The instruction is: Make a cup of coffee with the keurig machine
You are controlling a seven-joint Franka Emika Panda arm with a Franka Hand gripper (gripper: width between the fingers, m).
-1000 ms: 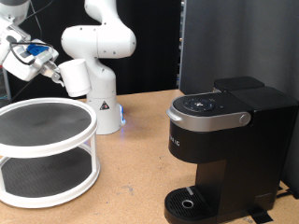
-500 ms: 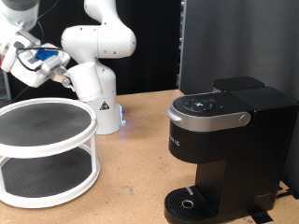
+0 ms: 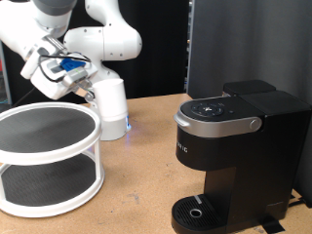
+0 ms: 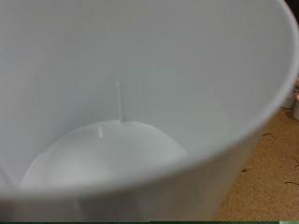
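Note:
The white cup (image 3: 113, 107) hangs upright from my gripper (image 3: 91, 90) at the exterior view's upper left, above the table and in front of the arm's white base. The gripper is shut on the cup's handle. In the wrist view the cup (image 4: 140, 103) fills almost the whole picture, with its empty white inside showing; the fingers themselves are hidden there. The black keurig machine (image 3: 234, 146) stands at the exterior view's right with its silver-rimmed lid closed and its round drip tray (image 3: 200, 211) bare. The cup is well to the left of the machine.
A white two-tier round rack (image 3: 49, 156) with dark shelves stands at the exterior view's lower left, just below the gripper. The wooden table (image 3: 146, 185) runs between rack and machine. A black panel stands behind the machine.
The gripper has swung from the far upper left towards the exterior view's right, carrying the cup with it. The machine and rack have not moved.

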